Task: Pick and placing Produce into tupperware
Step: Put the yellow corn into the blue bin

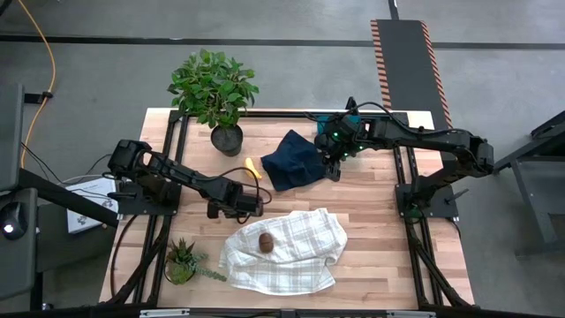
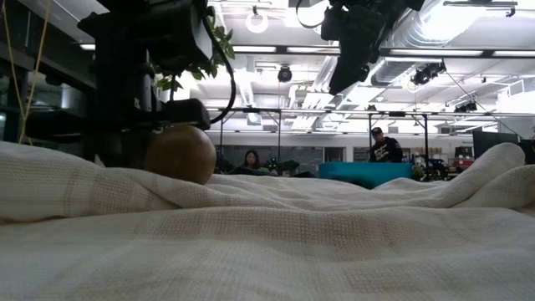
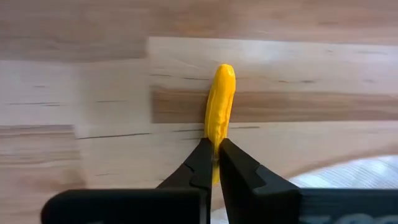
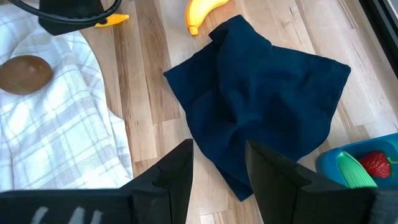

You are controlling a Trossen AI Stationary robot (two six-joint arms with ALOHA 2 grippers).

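My left gripper is shut on a slim yellow produce piece, left of the plaid cloth's far edge. A yellow banana lies on the wood beside the navy cloth. The brown kiwi-like piece rests on the plaid cloth. My right gripper hovers open over the navy cloth's edge, touching nothing. The teal tupperware holds a green piece and a red piece; my right arm partly hides it in the high view. My left gripper pinches the yellow piece by its near end between the two fingertips. The fingers come from the table's left and lie along the piece, and the rest of it sticks out past them over the wood. Whether it is lifted clear does not show.
A potted plant stands at the far edge left of the navy cloth, and a small plant sits near the left front corner. Black frame rails run along both sides. Bare wood lies right of the plaid cloth. People sit in the room behind.
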